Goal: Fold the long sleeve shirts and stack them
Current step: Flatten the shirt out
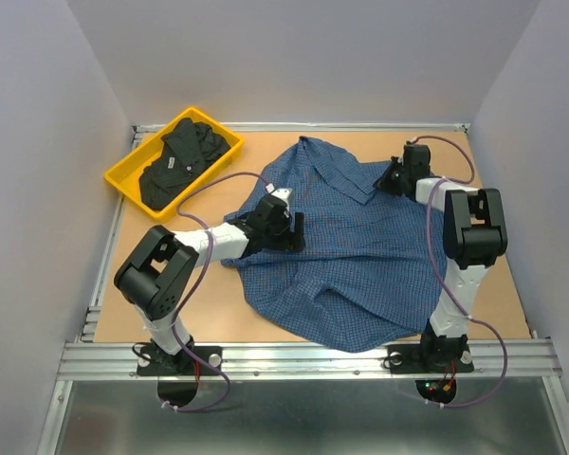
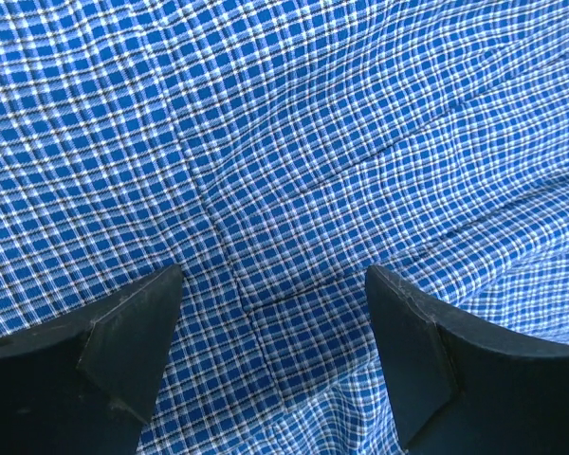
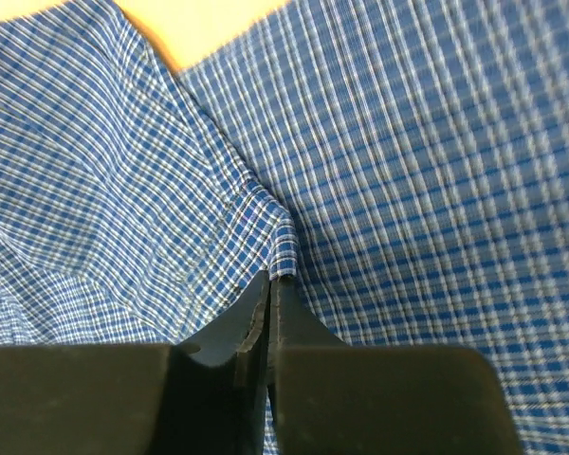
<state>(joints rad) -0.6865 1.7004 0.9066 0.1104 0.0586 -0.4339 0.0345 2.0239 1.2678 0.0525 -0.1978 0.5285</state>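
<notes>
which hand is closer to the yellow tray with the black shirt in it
Left. The left hand is open over the blue checked shirt, just right of the yellow tray. The right hand is shut on that shirt near its collar, farther right.

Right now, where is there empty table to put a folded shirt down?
The biggest bare patch is right of the right arm, up to the table edge. A smaller one lies between the yellow bin and the left arm. The blue shirt covers the middle, and the black shirt fills the bin.
</notes>
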